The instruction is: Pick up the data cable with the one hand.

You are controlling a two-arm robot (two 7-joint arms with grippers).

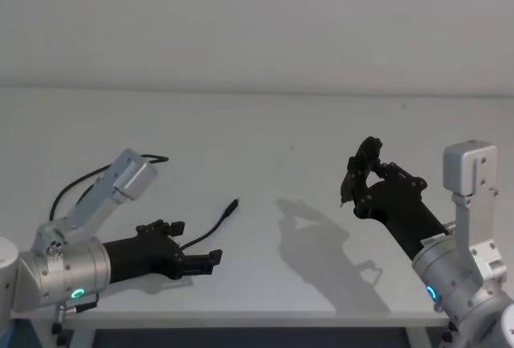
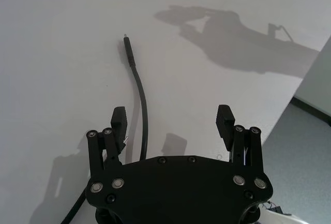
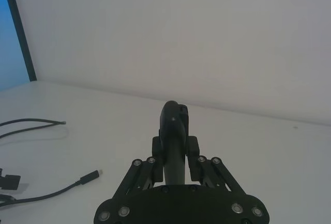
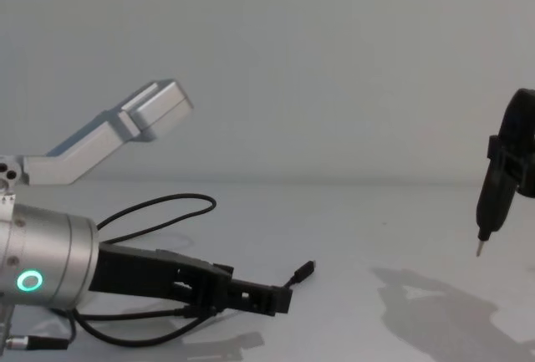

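The left gripper (image 2: 172,114) lies low over the table (image 1: 281,147), reaching forward with its jaws spread wide and nothing held in them. The data cable (image 2: 140,100) runs straight out ahead of it, and its long axis lines up roughly with the gripper's reach. It comes from under the palm and passes below the gap just beside one finger (image 2: 119,116), well apart from the other. It looks close to that finger, but lies below it. The plug end (image 2: 128,45) lies on the table beyond the fingertips, and the rest of the cable loops away behind the wrist. I'd judge the jaws need to go down before they close, perhaps after a small sideways shift to centre the cable.

The right gripper (image 1: 351,183) hangs above the table with its jaws drawn together, well apart from the cable. The left one is much the nearer.
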